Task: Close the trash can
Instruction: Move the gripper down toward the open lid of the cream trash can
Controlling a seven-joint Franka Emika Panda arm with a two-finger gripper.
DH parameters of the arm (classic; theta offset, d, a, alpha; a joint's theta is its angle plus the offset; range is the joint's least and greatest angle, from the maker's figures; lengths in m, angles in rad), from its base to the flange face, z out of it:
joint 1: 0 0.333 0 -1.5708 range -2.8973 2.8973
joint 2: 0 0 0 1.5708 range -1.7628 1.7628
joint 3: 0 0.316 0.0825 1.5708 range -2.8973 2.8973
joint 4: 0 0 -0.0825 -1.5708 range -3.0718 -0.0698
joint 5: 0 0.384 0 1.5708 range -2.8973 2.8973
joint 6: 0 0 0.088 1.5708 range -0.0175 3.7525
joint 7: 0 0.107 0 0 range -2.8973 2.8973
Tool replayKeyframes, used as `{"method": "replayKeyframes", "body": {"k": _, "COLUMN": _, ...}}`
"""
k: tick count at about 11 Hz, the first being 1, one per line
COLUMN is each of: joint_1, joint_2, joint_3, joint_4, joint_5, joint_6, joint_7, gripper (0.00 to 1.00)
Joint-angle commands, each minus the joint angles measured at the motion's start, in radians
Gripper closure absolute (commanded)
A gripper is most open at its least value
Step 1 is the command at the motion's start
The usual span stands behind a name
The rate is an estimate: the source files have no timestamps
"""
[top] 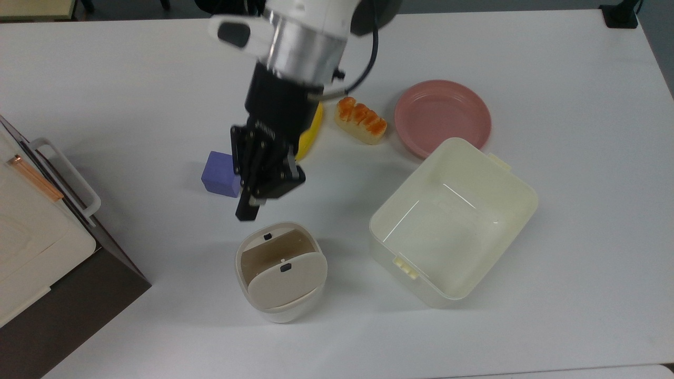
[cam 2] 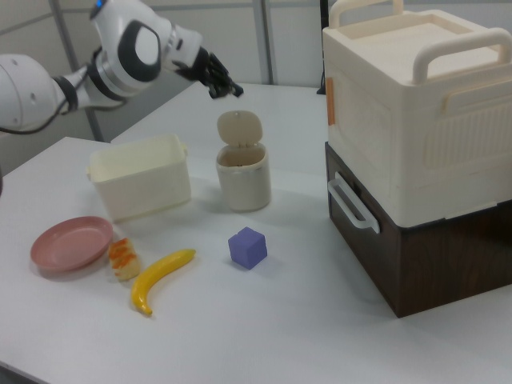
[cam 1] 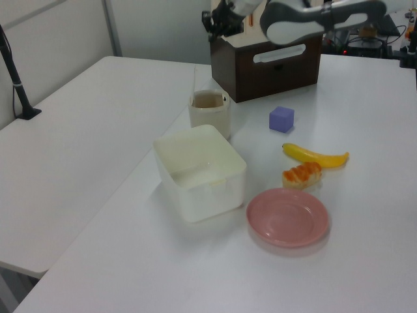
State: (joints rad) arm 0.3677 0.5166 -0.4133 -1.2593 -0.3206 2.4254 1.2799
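The trash can point(top: 274, 310) is a small white bin at the table's near middle in the top view. Its beige lid point(top: 287, 279) with a black button stands raised, leaving the inside open. In the right view the lid point(cam 2: 240, 128) is upright above the trash can point(cam 2: 243, 180). My gripper point(top: 246, 214) hangs above the table just beyond the can's far rim in the top view. Its fingers are shut together with nothing held. In the right view my gripper point(cam 2: 225, 87) sits higher than the lid and to the right view's left. In the left view my gripper point(cam 1: 215, 17) is above the trash can point(cam 1: 210, 112).
A purple cube point(top: 218, 173) lies beside my gripper. A banana point(top: 311, 131), partly behind the arm, bread point(top: 361, 120) and a pink plate point(top: 442, 117) lie further back. A cream tub point(top: 518, 192) stands at the top view's right. A white boxy appliance point(top: 31, 231) is on the top view's left.
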Motion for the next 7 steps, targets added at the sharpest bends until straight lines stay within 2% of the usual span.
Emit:
{"method": "replayKeyframes", "body": {"k": 1, "joint_1": 0.031, "joint_2": 0.129, "joint_3": -0.052, "joint_4": 0.054, "joint_5": -0.020, "joint_6": 0.004, "joint_7": 0.030, "gripper": 1.00}}
{"method": "replayKeyframes", "body": {"k": 2, "joint_1": 0.033, "joint_2": 0.146, "joint_3": -0.047, "joint_4": 0.081, "joint_5": -0.020, "joint_6": 0.007, "joint_7": 0.036, "gripper": 1.00}}
{"method": "replayKeyframes", "body": {"k": 7, "joint_1": 0.040, "joint_2": 0.145, "joint_3": -0.053, "joint_4": 0.089, "joint_5": -0.023, "joint_6": 0.106, "joint_7": 0.064, "gripper": 1.00}}
